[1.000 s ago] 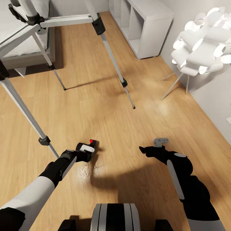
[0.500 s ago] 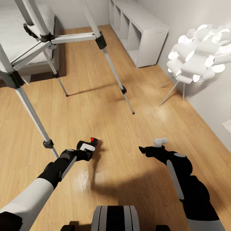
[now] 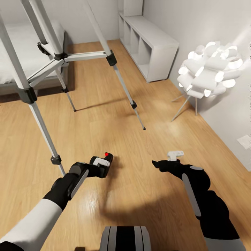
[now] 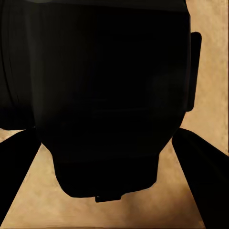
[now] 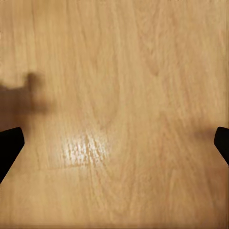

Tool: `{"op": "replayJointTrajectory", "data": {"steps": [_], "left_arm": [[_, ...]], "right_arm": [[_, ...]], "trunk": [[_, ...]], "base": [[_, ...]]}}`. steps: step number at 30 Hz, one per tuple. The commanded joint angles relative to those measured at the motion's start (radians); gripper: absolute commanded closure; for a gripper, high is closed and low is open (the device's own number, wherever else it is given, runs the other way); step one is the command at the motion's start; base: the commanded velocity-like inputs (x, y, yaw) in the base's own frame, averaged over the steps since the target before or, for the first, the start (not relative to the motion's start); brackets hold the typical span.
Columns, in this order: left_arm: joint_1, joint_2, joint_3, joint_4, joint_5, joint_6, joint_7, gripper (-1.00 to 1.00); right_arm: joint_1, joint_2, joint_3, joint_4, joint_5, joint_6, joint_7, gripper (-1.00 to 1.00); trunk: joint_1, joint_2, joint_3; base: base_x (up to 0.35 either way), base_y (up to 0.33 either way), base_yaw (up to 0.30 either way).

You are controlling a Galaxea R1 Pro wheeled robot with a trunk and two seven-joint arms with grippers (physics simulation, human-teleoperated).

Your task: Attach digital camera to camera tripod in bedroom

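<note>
view tilting up, more bedroom showing | left hand (image 3: pixel 93 170) gripping digital camera (image 3: pixel 101 164) beside camera tripod (image 3: pixel 42 122) leg | right hand (image 3: pixel 156 163) hanging released

Readable text: none anywhere in the room.
digital camera (image 3: pixel 103 162): no brand or label legible; just a plain red button on top.
camera tripod (image 3: pixel 52 61): no markings legible on legs or joints.
white shelf unit (image 3: pixel 153 47): bare, no signs.
</note>
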Motion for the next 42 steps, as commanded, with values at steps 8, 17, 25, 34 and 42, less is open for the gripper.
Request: {"op": "replayJointTrajectory", "data": {"steps": [8, 17, 25, 34, 42], "left_arm": [[0.041, -0.049, 0.011, -0.061, 0.0, 0.112, 0.017, 1.0], [0.184, -0.098, 0.123, -0.216, 0.0, 0.147, 0.036, 1.0], [0.263, -0.116, 0.175, -0.262, 0.003, 0.12, 0.053, 1.0], [0.297, -0.123, 0.182, -0.26, 0.007, 0.072, 0.058, 1.0], [0.299, -0.15, 0.179, -0.252, 0.0, 0.064, 0.06, 1.0]], "right_arm": [[-0.003, -0.004, -0.001, -0.001, -0.006, 0.015, -0.001, -1.0], [-0.005, -0.034, 0.002, -0.001, -0.006, 0.018, 0.0, -1.0], [-0.006, -0.044, 0.025, -0.001, -0.006, 0.021, 0.0, -1.0], [-0.01, -0.04, 0.037, -0.001, -0.006, 0.03, 0.001, -1.0], [-0.012, -0.036, 0.035, -0.001, -0.006, 0.041, 0.001, -1.0]], "trunk": [[-0.004, 0.002, 0.03], [-0.008, 0.004, 0.065], [-0.011, 0.006, 0.096], [-0.015, 0.008, 0.131], [-0.019, 0.01, 0.162]], "base": [[0.0, 0.0, 0.0], [0.0, 0.0, 0.0], [0.0, 0.0, 0.0], [0.0, 0.0, 0.012], [0.0, 0.0, 0.2]]}}
